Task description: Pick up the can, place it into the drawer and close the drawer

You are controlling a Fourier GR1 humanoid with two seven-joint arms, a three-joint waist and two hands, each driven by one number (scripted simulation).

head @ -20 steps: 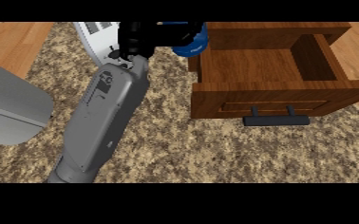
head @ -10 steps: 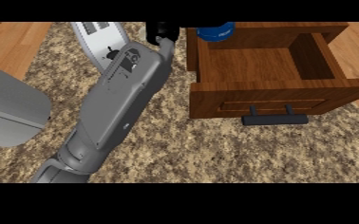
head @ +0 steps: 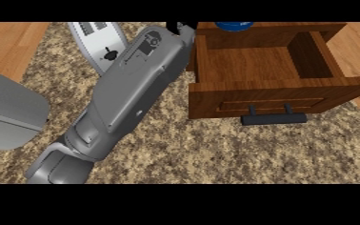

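left forearm (head: 126,95): extended diagonally up-right | hand (head: 181,27): mostly cropped

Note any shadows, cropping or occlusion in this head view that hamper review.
Head view: even lighting, no glare; the open drawer has a shaded right inner wall; the blue can is cropped by the top edge; the grey forearm hides nearly all of the robot hand.

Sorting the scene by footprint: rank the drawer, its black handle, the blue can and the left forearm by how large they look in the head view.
1. Left forearm and open wooden drawer: alike in area; the forearm is nearer the camera, so no ranking.
2. Black handle.
3. Blue can: only a sliver shows at the top edge, so its full size is unclear.
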